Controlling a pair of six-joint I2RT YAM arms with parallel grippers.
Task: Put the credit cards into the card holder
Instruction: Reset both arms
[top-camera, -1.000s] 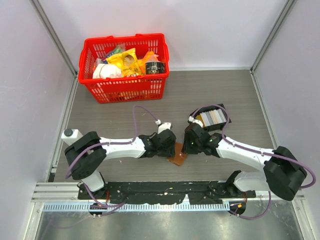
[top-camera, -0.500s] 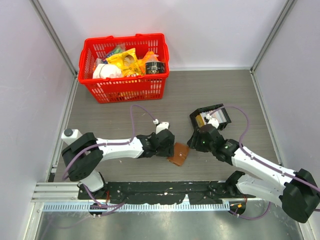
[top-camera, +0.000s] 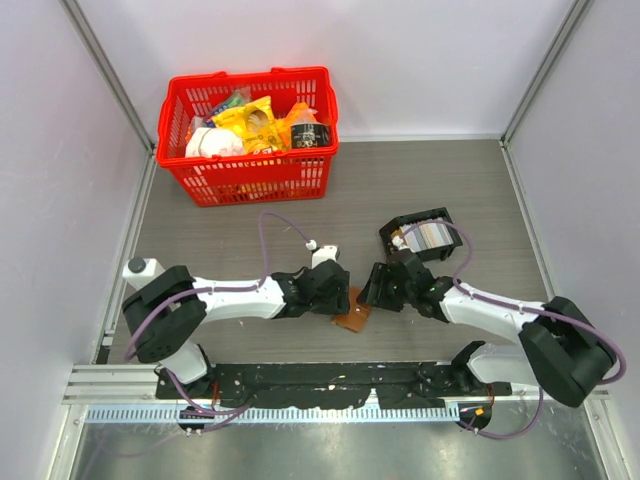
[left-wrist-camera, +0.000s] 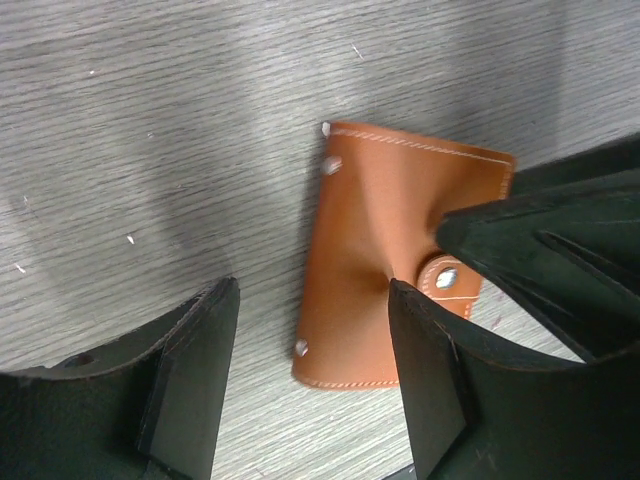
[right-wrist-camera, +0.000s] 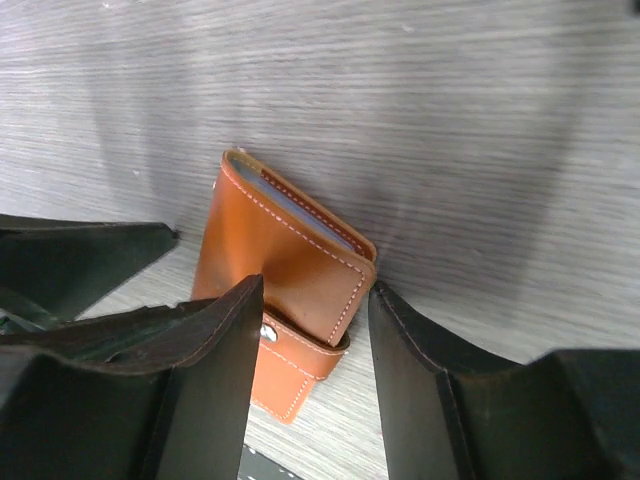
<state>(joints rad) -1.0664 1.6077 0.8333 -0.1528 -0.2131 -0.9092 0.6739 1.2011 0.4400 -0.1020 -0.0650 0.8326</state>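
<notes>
Both hands, left (left-wrist-camera: 310, 375) and right (right-wrist-camera: 310, 375), sit open over the card holder (left-wrist-camera: 385, 255), so I'm still prying it open; cards next.

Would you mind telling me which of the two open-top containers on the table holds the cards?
The small black tray behind the right gripper; pale cards stand in it. The red basket, farther back on the left, holds snack packets.

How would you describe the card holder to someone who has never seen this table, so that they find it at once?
Start from the red basket at the back of the grey table and come straight toward the near edge, to where the left gripper and the right gripper meet. The card holder lies flat between them. It is the only brown leather thing, unlike the black tray of cards behind it.
</notes>
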